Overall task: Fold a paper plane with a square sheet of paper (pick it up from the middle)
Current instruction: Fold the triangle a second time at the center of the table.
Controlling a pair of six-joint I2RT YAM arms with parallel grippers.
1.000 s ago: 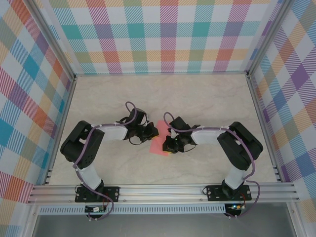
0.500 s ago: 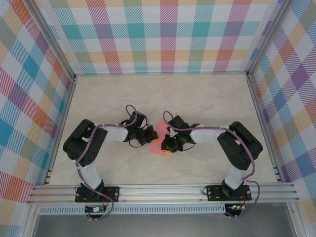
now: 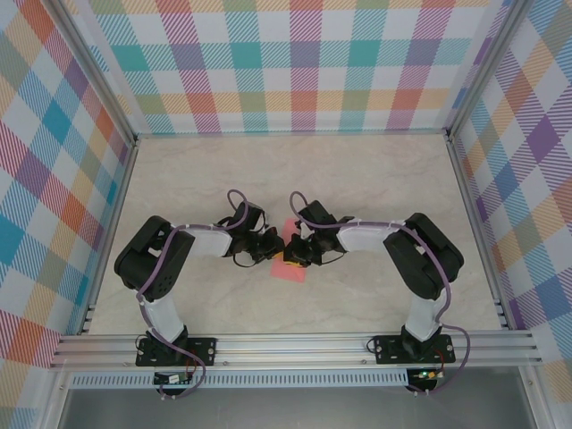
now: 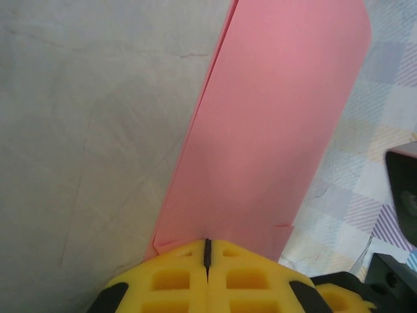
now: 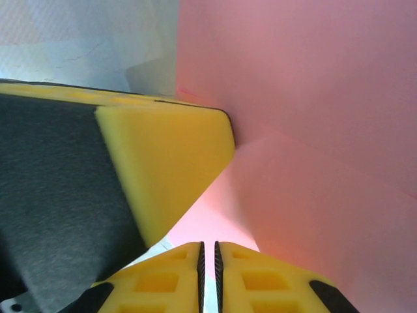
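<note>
Left jaws, pressed together, are pinching the folded square sheet of paper (image 4: 273,130) at its edge over the worktop (image 3: 357,179) middle while right jaws are slightly apart alongside it, probably steadying a crease.

The marbled table (image 3: 357,170) carries a pink sheet of paper (image 3: 291,269).

We get bright, even light with faint shadows on the table (image 3: 357,179); close up, the paper (image 5: 313,98) looks slightly blurred.
</note>
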